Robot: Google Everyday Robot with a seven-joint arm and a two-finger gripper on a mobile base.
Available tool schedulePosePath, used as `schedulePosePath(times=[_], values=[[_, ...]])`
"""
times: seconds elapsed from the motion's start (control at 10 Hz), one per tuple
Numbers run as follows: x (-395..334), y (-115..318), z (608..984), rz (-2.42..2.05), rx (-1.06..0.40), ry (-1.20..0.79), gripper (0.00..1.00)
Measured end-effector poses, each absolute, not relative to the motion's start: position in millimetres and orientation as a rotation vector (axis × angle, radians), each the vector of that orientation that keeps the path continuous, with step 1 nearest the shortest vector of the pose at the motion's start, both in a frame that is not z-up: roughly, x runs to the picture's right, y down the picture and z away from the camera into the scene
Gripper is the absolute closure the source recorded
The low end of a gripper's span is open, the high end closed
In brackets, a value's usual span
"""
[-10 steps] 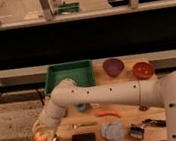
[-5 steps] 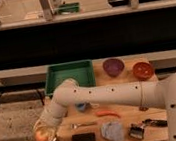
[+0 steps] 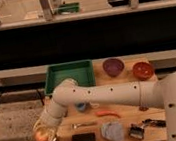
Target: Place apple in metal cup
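The apple (image 3: pixel 40 138), yellow-orange with a red blush, is at the front left corner of the wooden table (image 3: pixel 143 136). My gripper (image 3: pixel 46 136) is right at the apple, reaching down over it from the right, and part of the fruit is covered by it. I cannot tell whether the apple rests on the table or is lifted. A small light-blue cup stands mid-table and is largely hidden under my white arm (image 3: pixel 100 94).
A green tray (image 3: pixel 69 74) is at the back left, with a purple bowl (image 3: pixel 113 66) and an orange-red bowl (image 3: pixel 143 70) at the back right. A long orange carrot-like item (image 3: pixel 108 113), a black block (image 3: pixel 83 138), a grey cloth (image 3: pixel 113 130) and a dark tool (image 3: pixel 137 131) lie along the front.
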State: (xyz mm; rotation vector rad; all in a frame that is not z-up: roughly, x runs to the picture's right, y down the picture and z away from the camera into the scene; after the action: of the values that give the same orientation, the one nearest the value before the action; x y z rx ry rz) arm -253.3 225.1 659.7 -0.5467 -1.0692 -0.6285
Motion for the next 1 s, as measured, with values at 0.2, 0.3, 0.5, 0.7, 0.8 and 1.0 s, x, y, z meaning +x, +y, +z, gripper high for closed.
schedulePosePath(times=[0.2,0.3,0.5,0.7,0.8,1.0], values=[[-251.0,224.6,661.6,-0.631,-0.546,-1.061,0.61],[-250.4,224.6,662.2,-0.629,-0.547,-1.059,0.53],[-249.4,225.2,663.5,-0.626,-0.549,-1.054,0.31],[-248.7,225.7,664.6,-0.625,-0.55,-1.052,0.2],[-248.6,225.6,664.8,-0.625,-0.55,-1.051,0.2],[-248.0,225.3,665.0,-0.625,-0.549,-1.049,0.2]])
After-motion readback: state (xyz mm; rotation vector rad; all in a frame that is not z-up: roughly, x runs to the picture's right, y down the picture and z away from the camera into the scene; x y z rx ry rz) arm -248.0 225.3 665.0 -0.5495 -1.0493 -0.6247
